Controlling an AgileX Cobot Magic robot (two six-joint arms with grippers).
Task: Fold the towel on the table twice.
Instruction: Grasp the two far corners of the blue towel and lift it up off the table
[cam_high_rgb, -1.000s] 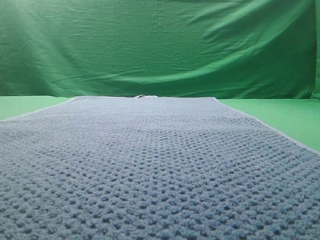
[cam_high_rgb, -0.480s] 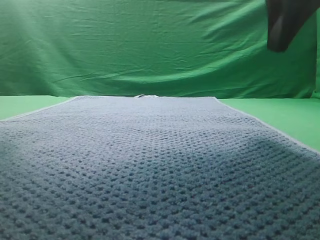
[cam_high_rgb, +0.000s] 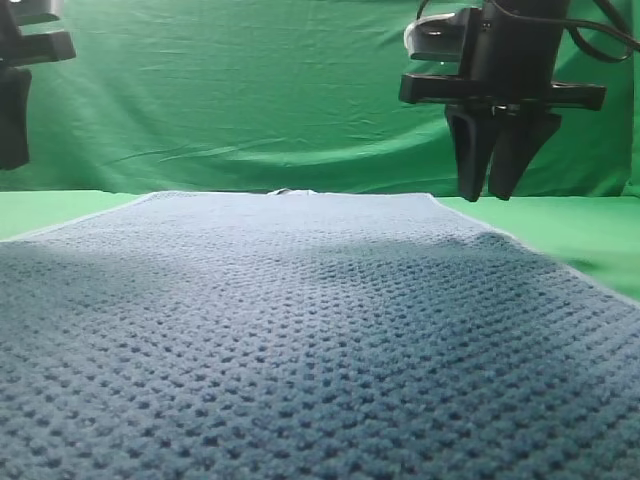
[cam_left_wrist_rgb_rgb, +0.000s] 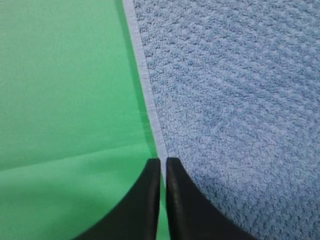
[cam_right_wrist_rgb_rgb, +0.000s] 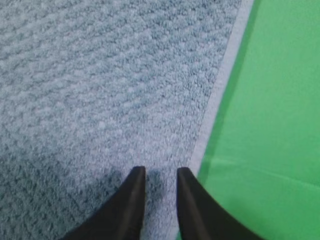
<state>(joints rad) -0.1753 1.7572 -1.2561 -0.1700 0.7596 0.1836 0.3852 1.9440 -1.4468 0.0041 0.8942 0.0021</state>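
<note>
The blue-grey waffle-knit towel (cam_high_rgb: 300, 330) lies spread flat on the green table (cam_high_rgb: 580, 230), its pale hem showing along both sides. My right gripper (cam_high_rgb: 490, 195) hangs fingers-down above the towel's far right corner. In the right wrist view this gripper (cam_right_wrist_rgb_rgb: 160, 170) stands a little open over the towel (cam_right_wrist_rgb_rgb: 100, 85), just inside the right hem, holding nothing. My left gripper (cam_high_rgb: 12, 150) is cut off by the left edge of the high view. In the left wrist view the left gripper (cam_left_wrist_rgb_rgb: 163, 161) hovers over the towel's left hem (cam_left_wrist_rgb_rgb: 145, 95), its fingers a thin slit apart and empty.
A wrinkled green backdrop curtain (cam_high_rgb: 250, 90) closes off the far side. Bare green table (cam_left_wrist_rgb_rgb: 65, 90) lies left of the towel and more (cam_right_wrist_rgb_rgb: 280, 100) lies right of it. A small pale bump (cam_high_rgb: 290, 192) shows at the towel's far edge.
Both arms have come down into view; a second ago neither showed. The right one dropped from the top right corner to just above the far right hem. Their shadows now fall on the towel.
</note>
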